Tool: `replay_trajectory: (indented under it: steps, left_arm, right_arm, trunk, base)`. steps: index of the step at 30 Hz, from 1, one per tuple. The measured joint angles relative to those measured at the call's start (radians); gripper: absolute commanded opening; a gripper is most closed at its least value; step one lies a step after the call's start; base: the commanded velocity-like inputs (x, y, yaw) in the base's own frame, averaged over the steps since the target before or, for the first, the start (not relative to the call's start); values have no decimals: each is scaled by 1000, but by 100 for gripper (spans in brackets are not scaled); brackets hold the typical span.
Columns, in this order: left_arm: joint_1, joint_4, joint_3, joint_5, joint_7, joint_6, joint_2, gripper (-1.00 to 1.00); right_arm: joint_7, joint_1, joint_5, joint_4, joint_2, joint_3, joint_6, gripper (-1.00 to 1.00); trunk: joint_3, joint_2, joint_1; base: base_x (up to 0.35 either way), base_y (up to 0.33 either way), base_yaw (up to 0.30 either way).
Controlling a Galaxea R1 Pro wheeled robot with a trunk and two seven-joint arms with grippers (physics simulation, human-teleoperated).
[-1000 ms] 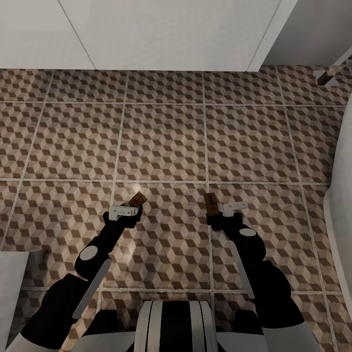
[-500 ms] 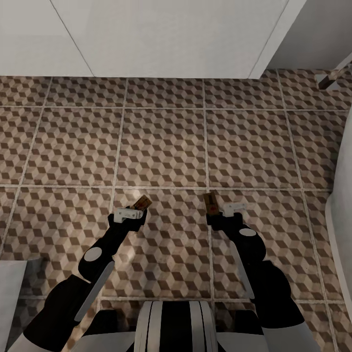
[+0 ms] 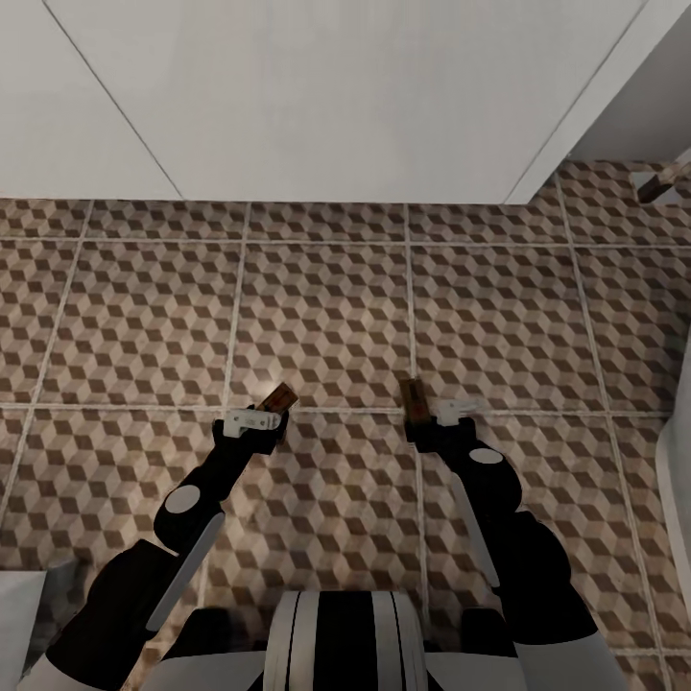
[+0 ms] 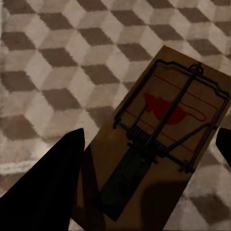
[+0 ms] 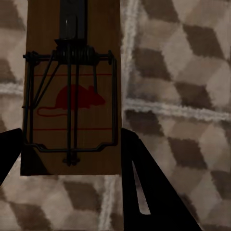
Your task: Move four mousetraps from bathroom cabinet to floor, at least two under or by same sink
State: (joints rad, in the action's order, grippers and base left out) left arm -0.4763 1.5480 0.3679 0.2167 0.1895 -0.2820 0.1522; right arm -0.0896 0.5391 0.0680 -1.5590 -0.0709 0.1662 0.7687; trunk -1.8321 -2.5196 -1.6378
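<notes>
Bathroom, prob. home: bathroom floor (image 3: pixel 317 317) w/ cube-pattern brown/beige tiles, pale grout; white two-door vanity front (image 3: pixel 317 96) standing on it at far edge; curved white fixture (image 3: pixel 679 461) beside.

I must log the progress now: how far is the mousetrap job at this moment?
In hand: the left hand holds one mousetrap, the right hand another mousetrap, both over the bathroom floor near the white vanity. No trap lies on the floor yet. Setting them down remains.
</notes>
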Motion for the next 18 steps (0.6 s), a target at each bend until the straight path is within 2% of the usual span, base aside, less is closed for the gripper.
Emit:
replay_trajectory:
  steps: [11, 18]
  left_arm:
    - [0, 0, 0, 0, 0, 0, 0, -100]
    - [0, 0, 0, 0, 0, 0, 0, -100]
  right_arm:
    - [1, 0, 0, 0, 0, 0, 0, -100]
    - [1, 0, 0, 0, 0, 0, 0, -100]
  trunk:
    - [0, 0, 0]
    - [0, 0, -1]
  base:
    - [254, 74, 0]
    - [71, 8, 0]
